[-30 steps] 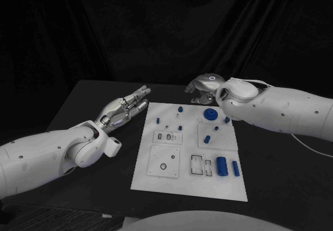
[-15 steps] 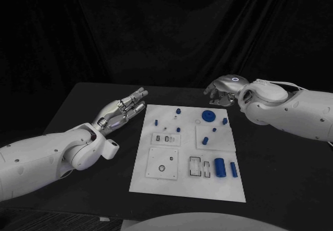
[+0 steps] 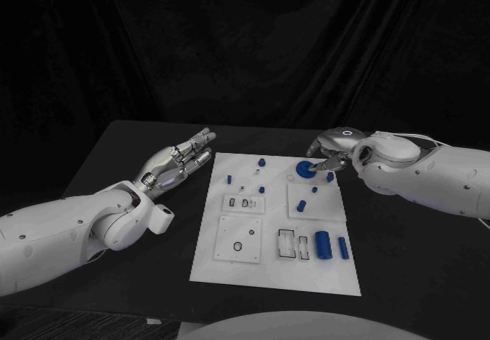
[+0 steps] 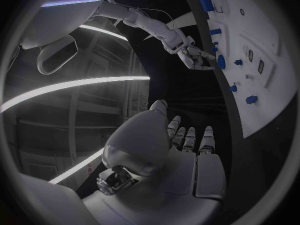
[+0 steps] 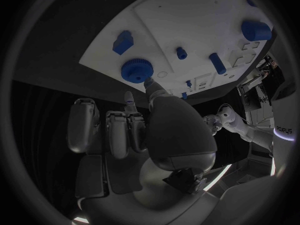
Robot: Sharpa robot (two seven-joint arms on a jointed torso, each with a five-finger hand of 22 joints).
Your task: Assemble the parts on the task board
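The white task board (image 3: 237, 265) lies in the middle of the black table. Several blue parts are on it: a round gear (image 3: 305, 168) near the far edge, small pegs (image 3: 261, 162) beside it, and a thick cylinder (image 3: 325, 245) near the front right. My right hand (image 3: 328, 150) hovers at the board's far right corner, holding nothing. Its thumb tip (image 5: 150, 84) reaches the rim of the gear (image 5: 137, 70), while the other fingers (image 5: 116, 130) stay off the board. My left hand (image 3: 182, 159) is held in the air, open and outstretched, left of the board, empty.
The board (image 4: 262, 92) has rectangular slots (image 3: 291, 243) and a ring hole (image 3: 238, 246) in its front half. Bare black table surrounds it on both sides. A dark curtain hangs behind the table.
My right hand has come from behind the board's far edge to the blue gear. The left hand has stayed where it was.
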